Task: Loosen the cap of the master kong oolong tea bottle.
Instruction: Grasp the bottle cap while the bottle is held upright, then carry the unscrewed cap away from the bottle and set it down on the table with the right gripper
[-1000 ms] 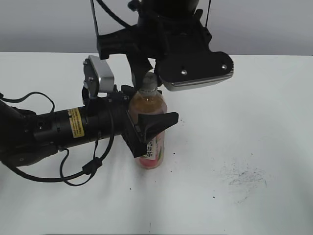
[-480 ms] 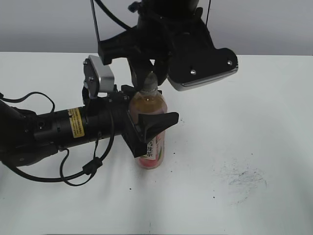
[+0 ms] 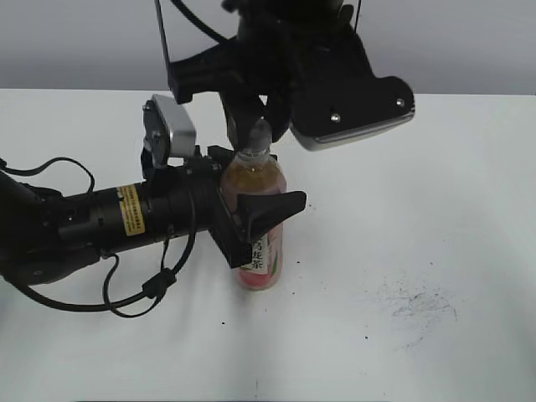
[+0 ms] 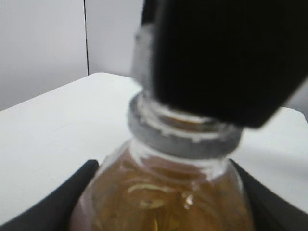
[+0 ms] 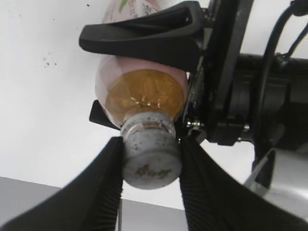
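Note:
The master kong oolong tea bottle [image 3: 261, 243] stands upright mid-table, amber tea above a pink-white label. My left gripper [image 3: 251, 205] reaches in from the left and is shut on the bottle's body; its black fingers [image 4: 53, 204] flank the bottle [image 4: 163, 192] in the left wrist view. My right gripper [image 3: 255, 134] comes down from above and is shut on the grey-white cap [image 5: 150, 159], its ribbed fingers [image 5: 103, 187] pressing both sides. The cap's ring [image 4: 183, 139] shows under a right finger in the left wrist view. The bottle [image 5: 144, 94] also shows in the right wrist view.
The white table [image 3: 402, 209] carries dark scuff marks [image 3: 423, 306] at the right front. The left arm's body and loose cables [image 3: 100, 226] lie across the table's left side. A grey wall stands behind.
My right wrist has turned about the cap; its camera housing has swung up and to the right. The bottle and left gripper have stayed in place.

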